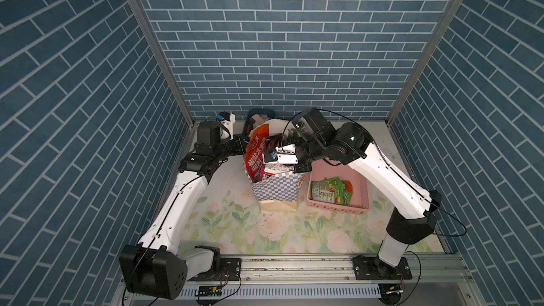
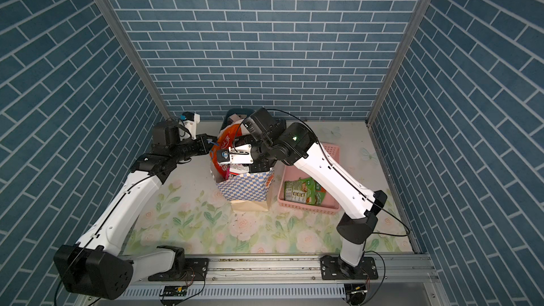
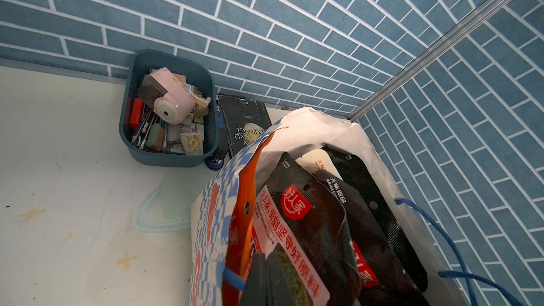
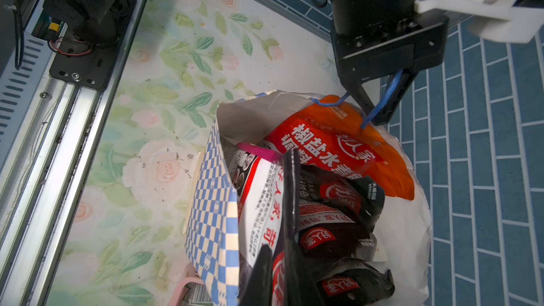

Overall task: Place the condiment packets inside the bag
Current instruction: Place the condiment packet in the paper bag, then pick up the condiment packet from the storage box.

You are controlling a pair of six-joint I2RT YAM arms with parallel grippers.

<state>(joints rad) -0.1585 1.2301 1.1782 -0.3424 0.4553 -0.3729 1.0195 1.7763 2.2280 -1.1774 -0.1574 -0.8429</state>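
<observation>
Table (image 1: 235, 231), floral cover, carries all. Bag (image 1: 276, 191) upright mid-table, mouth open, stuffed full: orange-red packet (image 1: 255, 151) sticking up past rim, black packets (image 4: 338, 239) crammed beside it. Pink basket (image 1: 338, 208) just beside bag on my right side, green packets (image 1: 329, 191) lying inside. My right gripper (image 4: 278, 275) down in bag mouth, jaws near together about black packet edge; pinching or letting go, cannot tell. My left gripper (image 4: 378, 113) at bag's left side, clamped on blue cord handle (image 4: 393, 88).

Lab test booth: brick-print panels (image 1: 279, 39) on aluminium posts (image 1: 148, 33), robot arms (image 1: 182, 201) bolted to a rail (image 1: 294, 266).
</observation>
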